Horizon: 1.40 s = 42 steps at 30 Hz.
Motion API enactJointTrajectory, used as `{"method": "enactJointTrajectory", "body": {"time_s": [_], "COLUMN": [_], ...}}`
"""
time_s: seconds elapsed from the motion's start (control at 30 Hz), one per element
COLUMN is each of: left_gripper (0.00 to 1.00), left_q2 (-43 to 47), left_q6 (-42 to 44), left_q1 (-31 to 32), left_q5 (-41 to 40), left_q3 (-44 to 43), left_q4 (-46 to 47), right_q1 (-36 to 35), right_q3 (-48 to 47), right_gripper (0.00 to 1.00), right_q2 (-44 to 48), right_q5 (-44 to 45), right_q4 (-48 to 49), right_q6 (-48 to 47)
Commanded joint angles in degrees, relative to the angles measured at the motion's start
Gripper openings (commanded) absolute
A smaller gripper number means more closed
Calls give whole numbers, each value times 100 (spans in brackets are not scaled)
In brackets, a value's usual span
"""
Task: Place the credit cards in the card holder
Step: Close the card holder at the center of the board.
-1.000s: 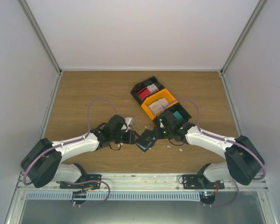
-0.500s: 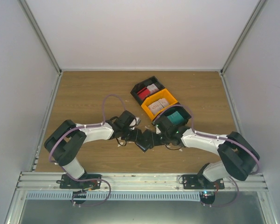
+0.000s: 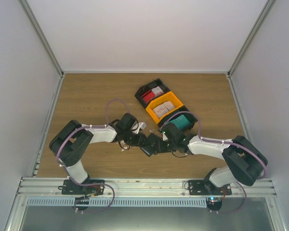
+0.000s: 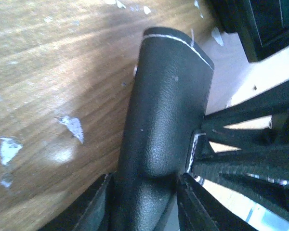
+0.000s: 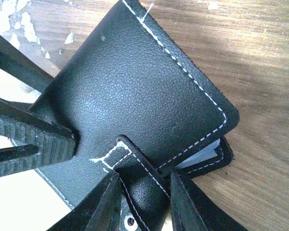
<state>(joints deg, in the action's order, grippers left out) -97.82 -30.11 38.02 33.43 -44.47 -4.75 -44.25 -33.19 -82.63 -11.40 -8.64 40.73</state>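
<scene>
1. Wood-grain worktop (image 3: pixel 86 96) is sitting inside a white-walled booth; white crumbs (image 4: pixel 70 127) are lying scattered across it.
2. Nearest the arm bases, the left claw (image 3: pixel 136 140) and right claw (image 3: pixel 167 141) are meeting mid-worktop at the one card holder (image 3: pixel 151 144); whether it is resting on the wood or hanging just above it, I cannot tell.
3. The left claw is clenching the folded body from one end; the right claw is pinching the snap tab (image 5: pixel 139 185); a pale sliver is showing inside the fold, and I cannot tell whether it is card or lining.
4. By my judgement the holder is looking light, soft and grainy, so grippy yet floppy; pinning one flap while pulling the tab is seeming the best hold.
5. Farther back, three bins are standing in a diagonal row; one teal card (image 3: pixel 183 122) is lying in the nearest black bin (image 3: pixel 196 118); whitish cards (image 3: pixel 161 109), seemingly two, are lying in the yellow bin (image 3: pixel 173 97); one red-and-white card (image 3: pixel 148 97) and one pale card (image 3: pixel 158 90) are lying in the farthest black bin (image 3: pixel 139 91); these are looking thin, stiff and slick, best taken by an edge.
</scene>
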Motion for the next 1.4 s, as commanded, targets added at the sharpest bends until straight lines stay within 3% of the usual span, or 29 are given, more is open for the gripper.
{"method": "enactJointTrajectory", "body": {"time_s": [0.0, 0.17, 0.4, 0.6, 0.7, 0.73, 0.87, 1.03, 1.2, 1.37], "left_gripper": [31, 1, 0, 0, 0, 0, 0, 0, 0, 0], "left_q2": [-200, 18, 1327, 2457, 2938, 3080, 3799, 4244, 4115, 3917], "left_q6": [21, 55, 643, 1451, 1941, 2194, 3607, 5770, 7204, 8274], "left_q1": [-12, -185, -190, -153, -58, -35, 135, 199, 218, 223], "left_q5": [847, 1093, 349, -751, -1314, -1376, -1840, -1744, -1915, -2154], "left_q3": [228, 253, 35, -406, -480, -434, 194, 772, 655, 687], "left_q4": [220, 456, 84, 451, 1014, 1239, 2681, 4180, 4436, 4767], "right_q1": [165, 263, 395, 461, 483, 489, 512, 514, 514, 518], "right_q3": [441, 521, 3, -892, -1508, -1684, -2179, -2284, -2112, -1974], "right_gripper": [29, 33, 50, 65, 75, 83, 98, 99, 93, 89], "right_q2": [-154, 508, 1994, 2716, 2839, 2885, 3054, 3108, 3026, 3071], "right_q5": [52, -53, 300, 251, 268, 286, 212, -684, -1514, -1664], "right_q4": [-84, 21, -701, -1050, -1197, -1243, -1184, -405, 673, 1232], "right_q6": [-119, -256, -58, 483, 813, 956, 1630, 2462, 3200, 3431]}}
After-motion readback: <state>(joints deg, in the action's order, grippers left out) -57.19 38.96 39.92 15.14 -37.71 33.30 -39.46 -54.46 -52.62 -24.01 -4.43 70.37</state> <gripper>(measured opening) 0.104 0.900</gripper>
